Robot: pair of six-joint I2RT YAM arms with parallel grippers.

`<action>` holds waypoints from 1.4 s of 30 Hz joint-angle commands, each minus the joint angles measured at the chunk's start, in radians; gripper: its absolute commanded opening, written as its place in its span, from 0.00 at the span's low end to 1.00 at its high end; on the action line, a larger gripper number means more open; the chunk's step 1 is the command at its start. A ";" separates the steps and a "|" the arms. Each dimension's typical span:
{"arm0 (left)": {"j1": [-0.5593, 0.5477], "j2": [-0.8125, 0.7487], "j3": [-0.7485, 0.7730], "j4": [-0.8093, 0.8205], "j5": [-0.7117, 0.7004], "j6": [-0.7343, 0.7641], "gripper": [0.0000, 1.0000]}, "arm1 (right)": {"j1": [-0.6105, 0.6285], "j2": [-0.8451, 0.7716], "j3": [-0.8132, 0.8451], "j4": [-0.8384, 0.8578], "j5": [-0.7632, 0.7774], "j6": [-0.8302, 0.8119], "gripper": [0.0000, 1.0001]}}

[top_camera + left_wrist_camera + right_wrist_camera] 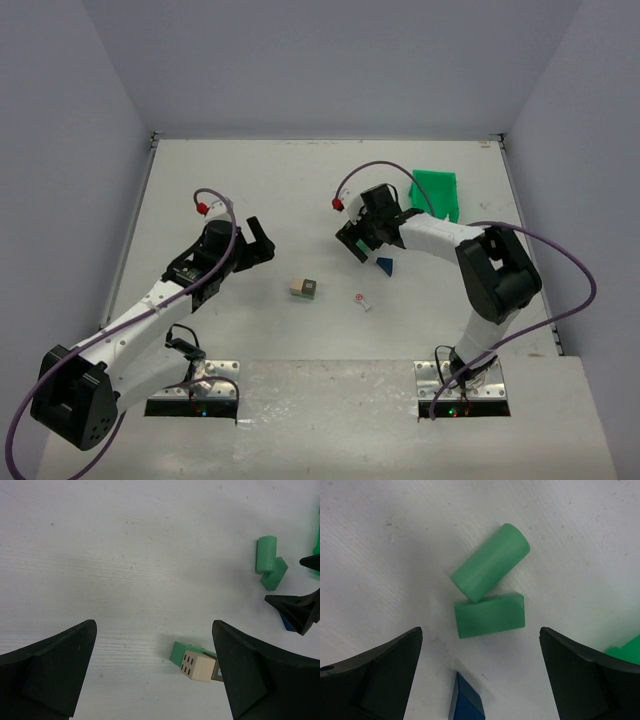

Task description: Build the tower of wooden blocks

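The right gripper (479, 632) is held apart over a green cylinder (490, 562) touching a green block (490, 616); the cylinder may be rolled away if nudged. The left gripper (154, 625) is also apart

right gripper (353, 243) just beside blue wedge (385, 265), cubes (303, 288) mid-table
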 commanded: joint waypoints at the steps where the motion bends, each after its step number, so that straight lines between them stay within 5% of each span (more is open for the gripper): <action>1: -0.012 0.018 0.000 0.061 -0.002 0.023 1.00 | -0.016 0.052 0.068 0.027 -0.015 -0.040 0.99; 19: -0.010 0.039 0.031 0.040 -0.033 0.038 1.00 | -0.051 0.116 0.131 -0.064 -0.125 0.045 0.89; 23: -0.011 0.030 0.034 0.032 -0.034 0.038 1.00 | -0.051 0.117 0.145 -0.092 -0.126 0.070 0.75; 25: -0.012 0.018 0.037 0.026 -0.034 0.035 1.00 | -0.050 0.103 0.145 -0.114 -0.143 0.088 0.51; 27: -0.010 0.012 0.035 0.026 -0.031 0.034 1.00 | -0.052 0.087 0.141 -0.117 -0.145 0.100 0.44; 34: -0.010 -0.028 0.042 -0.012 -0.043 -0.008 1.00 | -0.042 -0.076 0.138 -0.176 -0.109 0.286 0.39; 39: -0.010 -0.057 0.038 -0.039 -0.040 -0.030 1.00 | 0.003 -0.277 0.005 -0.062 -0.237 0.206 0.40; 42: -0.010 -0.072 0.037 -0.065 -0.037 -0.046 1.00 | 0.007 -0.307 0.066 -0.096 -0.261 0.254 0.41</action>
